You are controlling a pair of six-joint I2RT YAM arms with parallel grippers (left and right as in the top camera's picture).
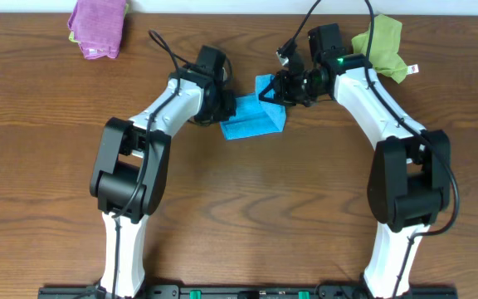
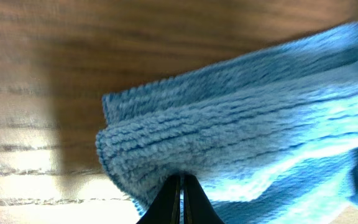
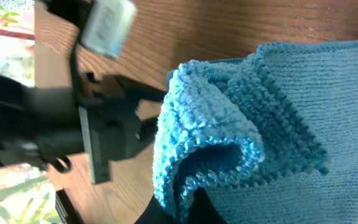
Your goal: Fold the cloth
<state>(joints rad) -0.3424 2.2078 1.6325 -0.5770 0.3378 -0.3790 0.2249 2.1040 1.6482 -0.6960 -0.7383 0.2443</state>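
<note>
The sky-blue cloth (image 1: 251,119) lies bunched and partly doubled over on the wooden table between the two arms, near the back middle. My left gripper (image 1: 225,106) is shut on its left edge; in the left wrist view the fingertips (image 2: 183,186) pinch the fuzzy cloth (image 2: 247,130). My right gripper (image 1: 274,91) is shut on the cloth's upper right corner and holds it raised; in the right wrist view the jaws (image 3: 185,208) clamp a curled fold of the cloth (image 3: 278,118).
A purple cloth (image 1: 98,25) lies at the back left. A yellow-green cloth with a white tag (image 1: 384,46) lies at the back right, behind the right arm. The left arm (image 3: 55,124) shows in the right wrist view, close to the cloth.
</note>
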